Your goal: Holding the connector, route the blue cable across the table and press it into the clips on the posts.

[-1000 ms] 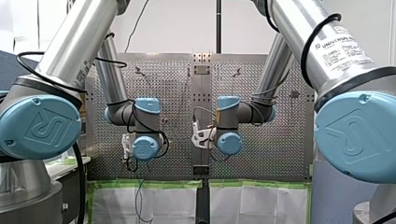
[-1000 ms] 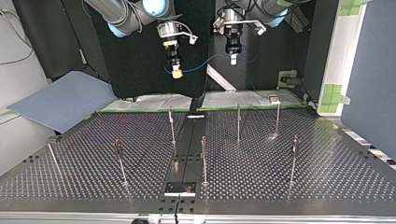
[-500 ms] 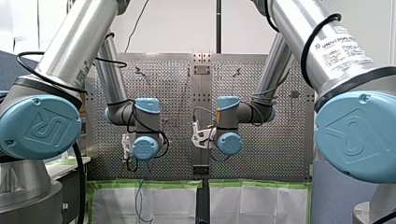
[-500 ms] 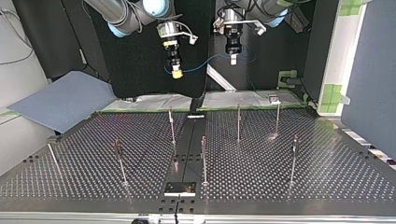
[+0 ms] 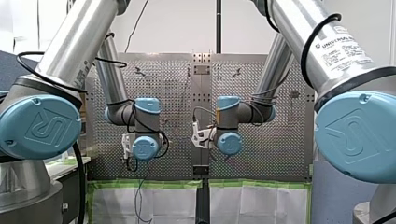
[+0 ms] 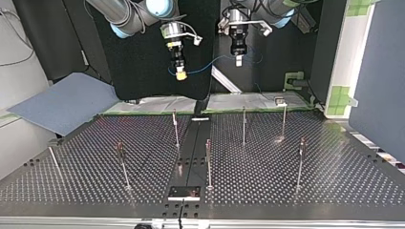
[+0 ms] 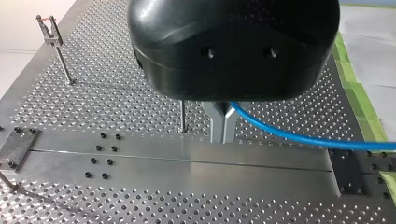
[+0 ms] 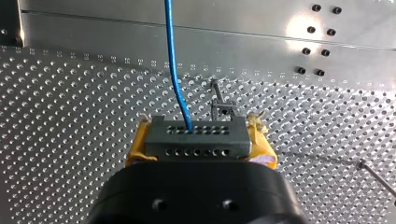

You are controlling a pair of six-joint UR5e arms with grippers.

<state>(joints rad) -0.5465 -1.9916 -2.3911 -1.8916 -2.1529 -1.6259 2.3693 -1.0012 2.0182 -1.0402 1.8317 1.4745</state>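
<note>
The right hand was pinching the grey connector between its yellow pads, and the blue cable ran straight out of the connector's face, ahead of the hand. The left hand had its 2 metal fingers pressed together on the same cable a little way along. In the top view, the stretch between the 2 hands sagged in a shallow loop. Both hands hung high above the table, toward the edge nearest the arms. No part of the cable lay in any clip, so the routing looked barely begun.

Several thin posts stood between that edge and the opposite one. The main risk was probably the slack. If the hands descended without drawing the loop taut, it could drape over a post top or snag on a clip out of order.

The left hand's narrow fingers held a smooth, round cable, so a hard pull might let it slide through and loosen the line. Pulling sideways could also twist the connector in the pads. The posts looked slender, so pressing down off-centre might bend 1 rather than seat the cable.
</note>
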